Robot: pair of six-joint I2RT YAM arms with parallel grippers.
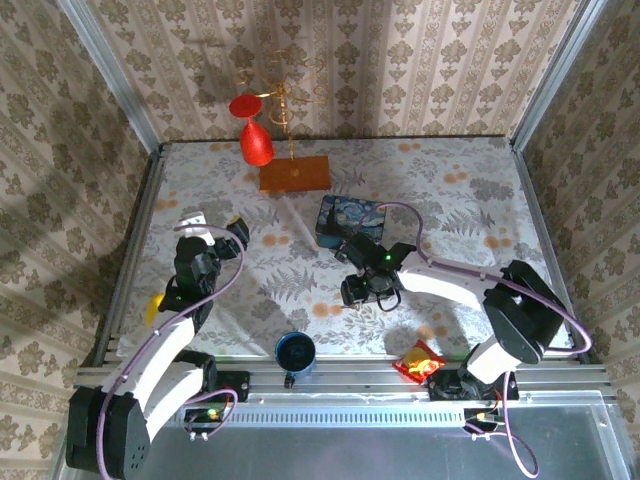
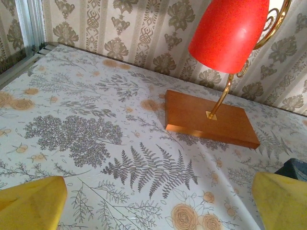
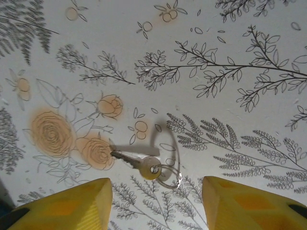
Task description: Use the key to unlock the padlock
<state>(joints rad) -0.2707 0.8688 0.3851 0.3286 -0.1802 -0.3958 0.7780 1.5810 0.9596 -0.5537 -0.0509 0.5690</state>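
A small silver key (image 3: 139, 163) on a thin wire ring (image 3: 169, 176) rests at a tilt on the flowered tablecloth. My right gripper (image 3: 156, 206) hangs just above it, its yellow fingers (image 3: 72, 206) spread to either side and touching neither key nor ring. In the top view the right gripper (image 1: 366, 290) points down at the cloth in front of a blue painted tin (image 1: 350, 218). The left gripper (image 1: 213, 224) hovers open over the left of the table, its fingertips (image 2: 29, 201) wide apart with bare cloth between them. The padlock is hidden.
A gold lamp stand with an orange wooden base (image 1: 294, 173) and red shades (image 1: 256, 145) stands at the back. A blue cup (image 1: 295, 352) and a red-yellow packet (image 1: 420, 362) sit at the near edge. A yellow item (image 1: 153, 308) lies by the left rail.
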